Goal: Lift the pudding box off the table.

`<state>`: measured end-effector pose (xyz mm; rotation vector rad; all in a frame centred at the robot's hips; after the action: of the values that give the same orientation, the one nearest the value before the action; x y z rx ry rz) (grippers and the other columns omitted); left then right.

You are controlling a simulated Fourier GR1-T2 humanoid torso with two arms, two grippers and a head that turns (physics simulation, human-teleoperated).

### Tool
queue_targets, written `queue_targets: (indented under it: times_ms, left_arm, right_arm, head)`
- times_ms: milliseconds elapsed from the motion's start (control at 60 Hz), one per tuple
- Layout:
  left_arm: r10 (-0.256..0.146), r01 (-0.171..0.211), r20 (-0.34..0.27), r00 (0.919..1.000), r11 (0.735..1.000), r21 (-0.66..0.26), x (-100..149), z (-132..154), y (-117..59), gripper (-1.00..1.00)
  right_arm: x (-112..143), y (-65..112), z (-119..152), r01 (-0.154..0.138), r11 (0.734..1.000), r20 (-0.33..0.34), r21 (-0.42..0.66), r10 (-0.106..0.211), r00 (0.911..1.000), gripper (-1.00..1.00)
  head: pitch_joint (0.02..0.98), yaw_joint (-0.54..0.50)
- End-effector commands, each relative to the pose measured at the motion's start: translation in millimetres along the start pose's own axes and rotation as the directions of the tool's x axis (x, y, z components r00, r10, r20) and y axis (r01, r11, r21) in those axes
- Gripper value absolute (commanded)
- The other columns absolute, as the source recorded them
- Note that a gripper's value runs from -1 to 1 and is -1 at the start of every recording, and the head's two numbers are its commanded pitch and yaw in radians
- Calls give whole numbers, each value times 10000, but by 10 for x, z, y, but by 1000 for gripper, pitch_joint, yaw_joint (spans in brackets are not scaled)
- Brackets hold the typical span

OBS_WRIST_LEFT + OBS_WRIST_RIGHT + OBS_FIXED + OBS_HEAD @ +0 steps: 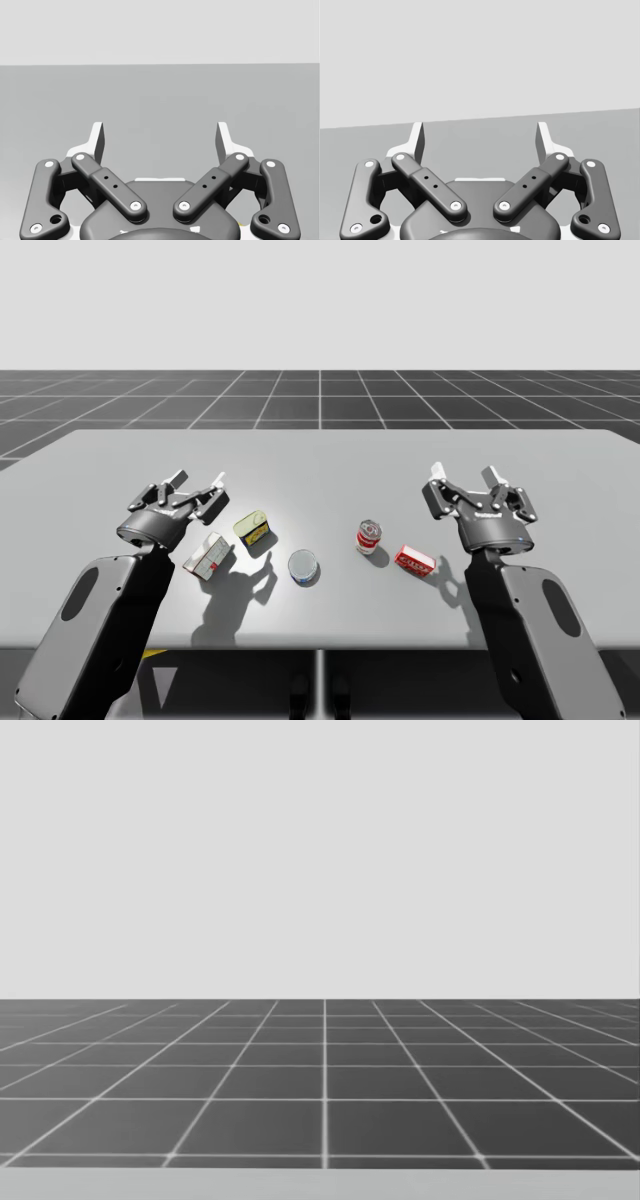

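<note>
High view: pudding box (208, 556) lies just beside spread left jaws.

Worktop (330, 455) is rendered plain light grey, and the floor (325, 1080) is shown dark grey with a pale grid. Seen on the worktop: white-and-red box (208, 556), yellow-green tin (251, 528), blue-grey can (303, 566), red-and-white can (368, 536), red box (414, 560).

The high view's bottom edge is cutting off my left arm (100, 630) and my right arm (540, 630). The wrist views are cropping the bases of my left hand (160, 137) and my right hand (480, 137). Labels on the white and red box (208, 557) and the red box (414, 561) are showing too small to tell.
</note>
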<state>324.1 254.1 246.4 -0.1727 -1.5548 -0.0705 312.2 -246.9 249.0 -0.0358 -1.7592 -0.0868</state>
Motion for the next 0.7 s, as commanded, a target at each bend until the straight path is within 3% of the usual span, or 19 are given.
queue_targets:
  times_ms: [17, 117, 183, 233, 500, 700]
  left_arm:
    - [-46, 46, 2, 10000, 10000, 7, -2, 2, -1, -1000]
    - [-53, 53, 3, 10000, 10000, 9, -3, -1, -2, -1000]
    - [-58, 58, 7, 10000, 10000, 18, -3, -1, -2, -1000]
    - [-63, 63, 6, 10000, 10000, 31, -3, -2, -3, -1000]
    - [-151, 151, 11, 9999, 9998, 97, -5, -12, 1, -1000]
    - [-273, 274, -46, 9996, 9995, 129, -11, -25, 11, -1000]
  right_arm:
    - [4, 0, 24, 172, 9998, 142, -89, -171, 9998, -1000]
    - [21, 7, 9, 380, 9992, -135, 118, -378, 9992, -1000]
    - [21, -1, 8, 136, 9992, -300, 369, -125, 9995, -1000]
    - [20, 0, 4, 155, 9992, -377, 378, -141, 9992, -1000]
    - [20, -2, -5, -40, 9999, -413, 102, 44, 9991, -1000]
    - [16, 6, -12, -111, 9999, -485, 118, 117, 9988, -1000]
  head:
    - [62, 10]
    - [82, 9]
    - [116, 8]
    - [154, 8]
    - [467, 39]
    - [690, 171]
